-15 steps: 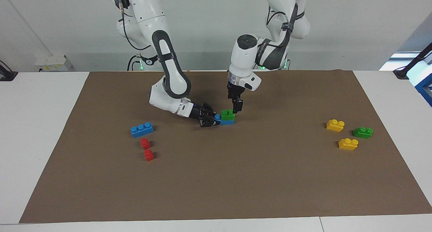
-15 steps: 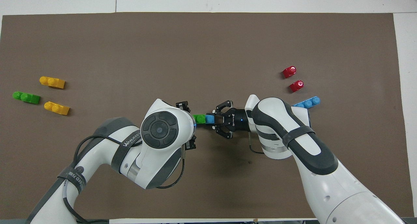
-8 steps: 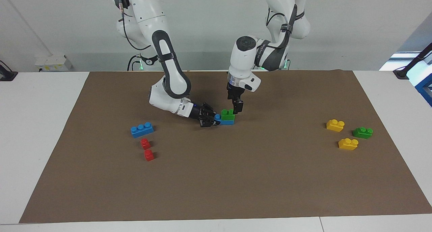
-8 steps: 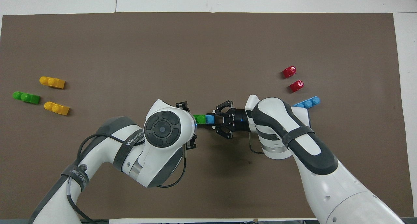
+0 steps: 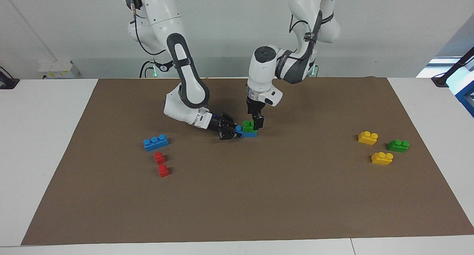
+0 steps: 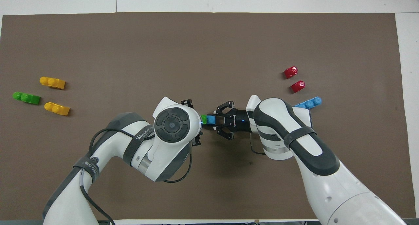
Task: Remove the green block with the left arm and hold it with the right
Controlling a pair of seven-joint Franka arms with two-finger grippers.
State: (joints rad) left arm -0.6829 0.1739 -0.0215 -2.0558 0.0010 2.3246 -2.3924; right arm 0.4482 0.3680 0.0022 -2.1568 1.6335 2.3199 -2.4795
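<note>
The green block sits on a blue brick at the middle of the brown mat; only its end shows in the overhead view. My right gripper lies low along the mat and is shut on the blue brick's end toward the right arm. My left gripper points straight down at the green block's end toward the left arm and covers part of it. In the overhead view the left arm's wrist hides its gripper and most of the block.
A darker green brick and two yellow bricks lie toward the left arm's end. A long blue brick and two red bricks lie toward the right arm's end.
My left gripper has moved slightly down and sideways toward the right arm. The right gripper and the bricks have not moved.
</note>
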